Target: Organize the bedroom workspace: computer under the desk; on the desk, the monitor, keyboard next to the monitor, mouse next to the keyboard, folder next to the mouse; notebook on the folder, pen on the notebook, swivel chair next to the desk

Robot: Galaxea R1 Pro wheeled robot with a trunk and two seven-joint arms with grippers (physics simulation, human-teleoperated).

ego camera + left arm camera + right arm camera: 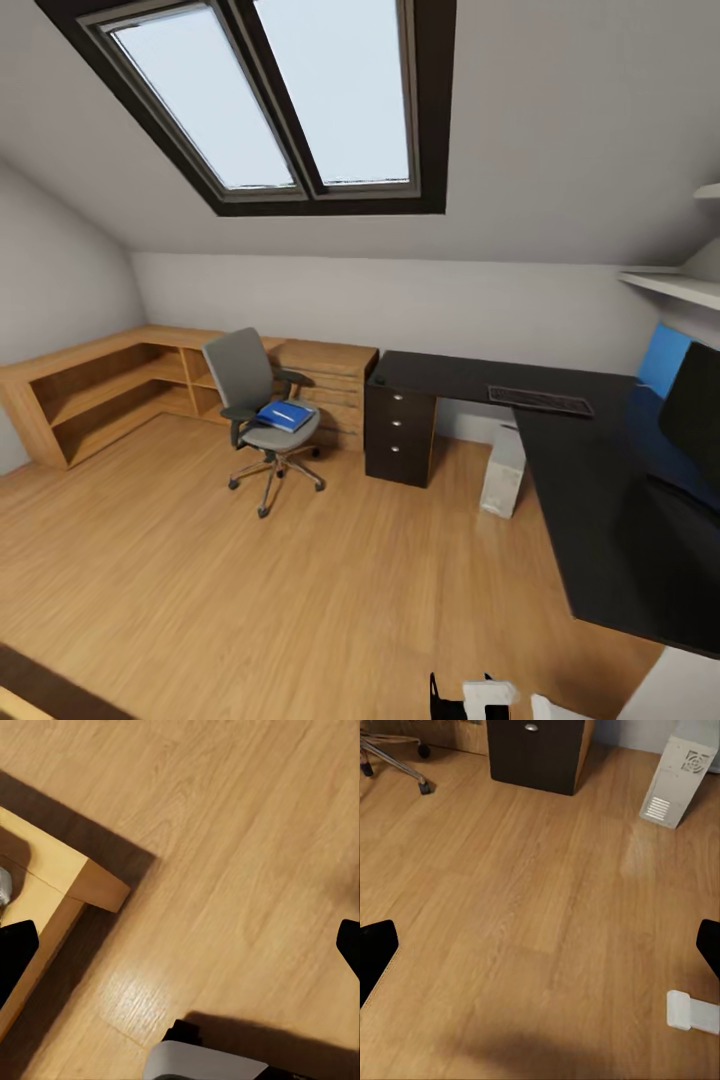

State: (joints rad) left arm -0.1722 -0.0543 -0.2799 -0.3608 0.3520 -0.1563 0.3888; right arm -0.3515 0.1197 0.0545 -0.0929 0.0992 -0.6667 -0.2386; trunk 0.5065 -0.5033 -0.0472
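Black desk (600,520) nearest; no writing legible anywhere.

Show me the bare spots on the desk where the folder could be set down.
The desk has a wide bare stretch of black top on its near wing, between the keyboard and the near edge. A smaller bare patch lies between the keyboard and the corner above the drawer unit. It is crowded at the right by the monitor. The folder lies on the swivel chair.

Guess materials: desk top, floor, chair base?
Desk top: glossy black, likely laminate, since it reflects the blue panel. Floor: light wood planks or wood-look laminate with visible grain and a satin sheen. Swivel chair base: shiny silver spokes, probably chromed metal.
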